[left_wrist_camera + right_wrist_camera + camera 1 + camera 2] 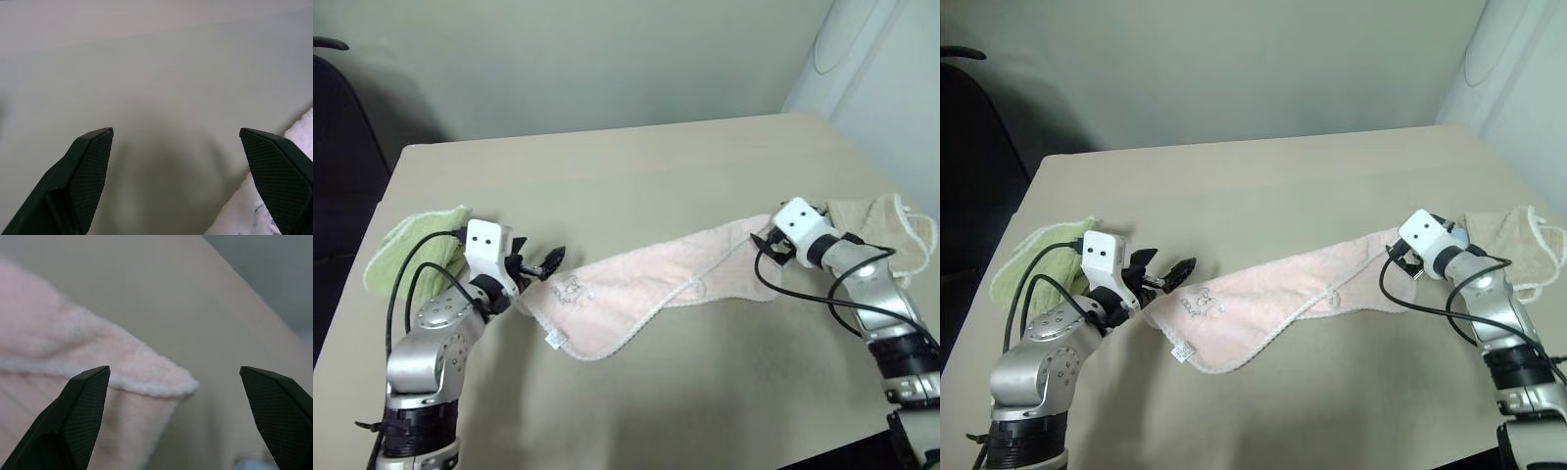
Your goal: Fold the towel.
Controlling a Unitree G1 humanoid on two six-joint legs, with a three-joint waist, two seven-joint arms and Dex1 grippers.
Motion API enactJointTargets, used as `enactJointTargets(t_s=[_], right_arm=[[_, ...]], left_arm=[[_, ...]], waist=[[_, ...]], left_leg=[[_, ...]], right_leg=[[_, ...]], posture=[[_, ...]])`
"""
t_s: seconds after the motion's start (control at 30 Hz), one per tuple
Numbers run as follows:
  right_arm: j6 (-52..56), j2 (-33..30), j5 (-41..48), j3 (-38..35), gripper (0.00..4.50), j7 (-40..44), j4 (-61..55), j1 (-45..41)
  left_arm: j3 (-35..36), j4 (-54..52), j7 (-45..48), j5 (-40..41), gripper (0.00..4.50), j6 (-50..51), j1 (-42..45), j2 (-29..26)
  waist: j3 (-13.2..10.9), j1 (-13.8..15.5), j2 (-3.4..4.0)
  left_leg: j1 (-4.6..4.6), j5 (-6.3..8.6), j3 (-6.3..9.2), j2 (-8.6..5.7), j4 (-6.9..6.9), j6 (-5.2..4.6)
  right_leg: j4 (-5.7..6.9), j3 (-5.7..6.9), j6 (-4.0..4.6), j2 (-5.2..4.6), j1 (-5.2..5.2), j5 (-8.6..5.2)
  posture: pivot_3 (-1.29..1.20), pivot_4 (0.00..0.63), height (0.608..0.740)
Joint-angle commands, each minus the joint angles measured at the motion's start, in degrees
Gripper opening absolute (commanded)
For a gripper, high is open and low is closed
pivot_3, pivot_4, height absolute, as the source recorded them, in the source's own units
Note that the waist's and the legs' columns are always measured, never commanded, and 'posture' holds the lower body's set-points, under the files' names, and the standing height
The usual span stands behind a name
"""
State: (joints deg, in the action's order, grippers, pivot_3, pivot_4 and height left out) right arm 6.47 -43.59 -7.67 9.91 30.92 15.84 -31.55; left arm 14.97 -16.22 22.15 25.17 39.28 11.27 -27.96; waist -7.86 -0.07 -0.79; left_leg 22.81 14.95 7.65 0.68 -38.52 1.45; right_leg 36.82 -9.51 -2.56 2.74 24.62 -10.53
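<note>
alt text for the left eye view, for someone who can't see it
A pale pink towel lies stretched across a beige table, with the open left gripper and right gripper at its two ends. A green towel and beige towel lie beyond.

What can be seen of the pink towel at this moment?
The pink towel is pale terry cloth with white edging, a small dark printed mark and a little white tag near its left end. It lies on the table as a long band, already doubled lengthwise, running diagonally between the two open grippers. Neither gripper holds it. Its right end lies close to a beige towel.
</note>
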Motion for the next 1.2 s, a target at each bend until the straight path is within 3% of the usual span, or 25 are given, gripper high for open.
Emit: enactJointTargets(t_s=[0.03,0.33,0.67,0.77,0.97,1.13,1.2], right_arm=[[-10.1,-2.7,-6.5,3.3,4.49,1.7,9.2,-5.1],[-26.1,-1.6,-14.2,8.0,4.49,1.1,30.9,-16.4],[-35.8,1.5,-22.8,12.4,4.49,-6.6,44.6,-23.8],[-37.7,1.3,-24.9,13.6,3.9,-8.0,45.4,-23.9],[-39.3,1.5,-25.5,13.4,1.74,-8.6,45.8,-23.5],[-39.5,1.1,-25.4,13.1,0.02,-9.0,43.9,-22.2],[-39.3,1.1,-25.5,12.9,0.02,-10.1,42.5,-21.0]], left_arm=[[0.0,-2.5,-0.6,0.2,4.5,-1.0,-0.1,0.6],[0.7,-3.6,-2.0,0.1,4.5,-2.1,-1.9,2.7],[-0.2,-2.5,-1.8,-0.4,4.5,-3.4,-1.4,3.7],[-0.1,-2.7,-1.7,-0.4,4.5,-3.5,-1.6,3.8],[0.2,-2.7,-0.7,-0.6,4.5,-3.9,-2.0,2.6],[-1.7,-2.8,5.8,-3.6,4.5,-6.8,-2.6,-5.2],[-3.2,-3.6,10.9,-4.6,4.5,-8.9,-3.5,-9.9]], waist=[[0.0,0.1,0.0],[0.0,0.0,0.02],[0.0,-0.1,0.02],[0.0,0.0,0.02],[0.0,-0.1,0.02],[0.0,-0.1,0.02],[0.0,-0.1,0.02]], left_leg=[[0.01,0.01,0.0,0.01,0.01,-0.01],[0.02,0.02,-0.02,0.08,0.15,-0.05],[0.01,0.03,-0.02,0.13,0.18,-0.05],[0.01,0.03,-0.02,0.15,0.22,-0.05],[0.01,0.03,-0.02,0.16,0.24,-0.05],[0.02,0.03,-0.02,0.21,0.31,-0.05],[0.02,0.03,-0.01,0.25,0.36,-0.04]], right_leg=[[-0.01,0.0,-0.02,0.0,0.02,0.01],[0.0,0.02,0.05,0.0,0.1,0.07],[-0.01,0.04,0.15,0.0,0.11,0.13],[-0.01,0.06,0.17,0.0,0.11,0.14],[-0.01,0.05,0.2,0.0,0.14,0.15],[0.0,0.07,0.26,0.01,0.19,0.15],[-0.01,0.09,0.32,0.03,0.2,0.14]], posture=[[0.0,0.15,0.735],[0.0,0.15,0.735],[0.0,0.15,0.735],[0.0,0.15,0.735],[0.0,0.15,0.735],[0.0,0.15,0.735],[0.0,0.15,0.735]])
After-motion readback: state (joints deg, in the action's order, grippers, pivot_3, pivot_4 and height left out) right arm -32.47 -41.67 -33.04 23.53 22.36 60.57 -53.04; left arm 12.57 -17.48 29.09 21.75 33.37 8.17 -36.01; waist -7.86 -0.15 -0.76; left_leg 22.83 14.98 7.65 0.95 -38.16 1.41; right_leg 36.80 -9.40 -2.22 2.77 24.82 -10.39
